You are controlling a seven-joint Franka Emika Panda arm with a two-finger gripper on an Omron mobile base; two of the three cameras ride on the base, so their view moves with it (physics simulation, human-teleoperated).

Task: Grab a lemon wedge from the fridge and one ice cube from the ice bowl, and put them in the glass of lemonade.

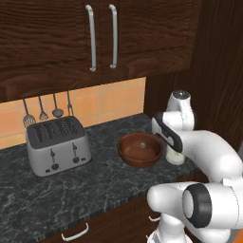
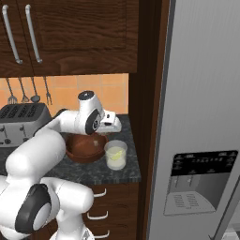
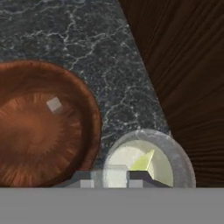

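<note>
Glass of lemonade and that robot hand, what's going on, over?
Gripper above the glass of lemonade, jaws near shut on a pale ice cube. Lemon wedge already in the glass. One cube left in the ice bowl. Nothing blocking.

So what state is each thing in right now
glass of lemonade: upright on the counter, lemon wedge inside.
ice bowl: upright, one ice cube in it.
hand: over the glass, holding a pale cube.
fridge: closed.
cabinet doors: closed.
</note>
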